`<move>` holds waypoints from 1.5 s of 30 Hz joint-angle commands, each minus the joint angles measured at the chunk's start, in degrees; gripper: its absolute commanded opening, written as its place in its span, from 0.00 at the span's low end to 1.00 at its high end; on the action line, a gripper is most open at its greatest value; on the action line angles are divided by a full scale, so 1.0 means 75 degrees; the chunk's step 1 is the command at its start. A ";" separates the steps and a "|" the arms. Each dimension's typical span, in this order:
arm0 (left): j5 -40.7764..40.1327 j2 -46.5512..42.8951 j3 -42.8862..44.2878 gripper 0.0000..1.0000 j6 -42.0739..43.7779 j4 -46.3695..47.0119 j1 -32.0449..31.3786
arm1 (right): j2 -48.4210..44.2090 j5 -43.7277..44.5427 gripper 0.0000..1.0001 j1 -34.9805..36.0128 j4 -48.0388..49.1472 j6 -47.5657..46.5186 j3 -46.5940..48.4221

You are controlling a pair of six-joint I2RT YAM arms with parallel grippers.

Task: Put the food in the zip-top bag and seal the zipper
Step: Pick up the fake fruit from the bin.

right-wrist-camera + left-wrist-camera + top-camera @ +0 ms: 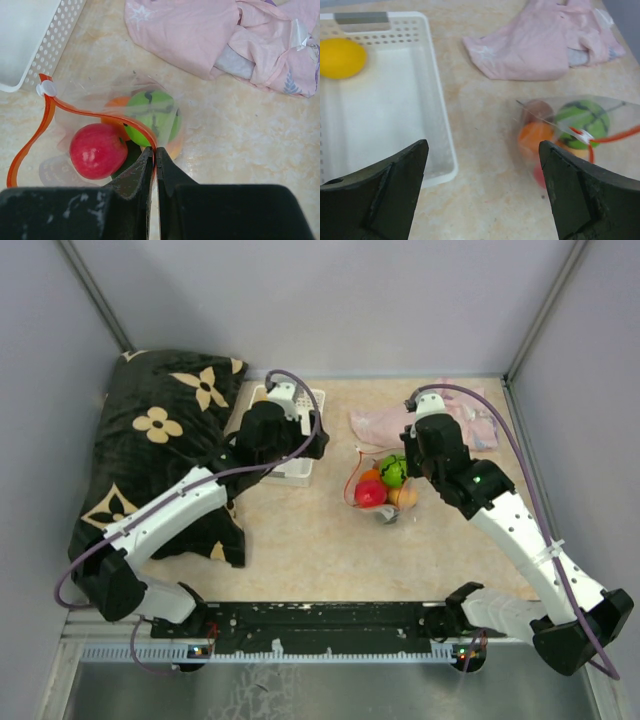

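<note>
Zip-top bag (385, 487) mouth leftward, zipper (48, 106) long axis near-to-far.

Beige table (300, 550) bears patterned cushion (160, 450), white basket (300, 476), pink cloth (385, 425), zip-top bag (85, 97)

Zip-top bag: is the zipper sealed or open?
Open. In the right wrist view the zipper splits into two strands bowed apart around the mouth, with the right gripper shut on one strand.
</note>
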 commanded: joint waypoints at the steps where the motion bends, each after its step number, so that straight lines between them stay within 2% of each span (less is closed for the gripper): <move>1: -0.0081 0.0176 -0.0043 0.98 0.0054 0.0257 0.0780 | -0.0225 -0.0118 0.06 -0.0082 0.0355 0.0069 0.0246; 12: -0.0456 0.1885 0.1022 1.00 0.0364 0.0145 0.2172 | -0.0239 -0.0162 0.06 -0.0084 0.0261 -0.0026 0.0315; 17: -0.0458 0.2962 0.1586 0.99 0.0741 0.0666 0.2653 | -0.0189 -0.0156 0.06 -0.0086 0.0296 -0.0064 0.0251; 21: -0.0228 0.3768 0.2123 1.00 0.1787 0.1123 0.2786 | -0.0098 -0.0143 0.06 -0.0084 0.0267 -0.0133 0.0245; 24: 0.0410 0.4303 0.2547 1.00 0.2884 0.1325 0.2949 | -0.0087 -0.0115 0.06 -0.0088 0.0249 -0.0201 0.0232; 26: 0.0741 0.4663 0.2917 1.00 0.3664 0.1198 0.3030 | -0.0088 -0.0090 0.06 -0.0085 0.0249 -0.0245 0.0195; 34: 0.0947 0.5992 0.4503 1.00 0.6097 -0.0006 0.3213 | -0.0040 -0.0023 0.06 -0.0085 0.0309 -0.0309 -0.0006; 39: 0.1098 0.6731 0.5535 0.99 0.7024 -0.1027 0.3311 | -0.0030 0.0023 0.06 -0.0088 0.0296 -0.0298 -0.0013; 45: 0.1429 0.7094 0.5882 0.99 0.7226 -0.1496 0.3384 | -0.0015 0.0011 0.06 -0.0086 0.0276 -0.0298 0.0018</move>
